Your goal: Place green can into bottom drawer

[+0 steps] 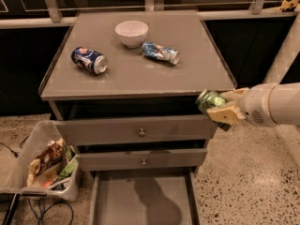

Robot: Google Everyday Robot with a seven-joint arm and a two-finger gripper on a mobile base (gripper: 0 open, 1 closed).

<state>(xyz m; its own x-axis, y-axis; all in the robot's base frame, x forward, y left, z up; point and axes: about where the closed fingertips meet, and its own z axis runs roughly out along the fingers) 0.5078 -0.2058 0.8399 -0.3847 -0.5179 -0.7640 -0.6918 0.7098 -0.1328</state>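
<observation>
Small green drinks can with mottled print is clamped sideways in the tan two-finger gripper. It sits at the grey cabinet's right front corner, well above and right of the open flat grey bottom drawer.

Risks:
- Releasing here misses the tray and lands on the speckled floor.
- Descent could clip the upper drawer fronts.

Cabinet top: white bowl, dark blue can, dented light blue can. Translucent rubbish bin at left.
</observation>
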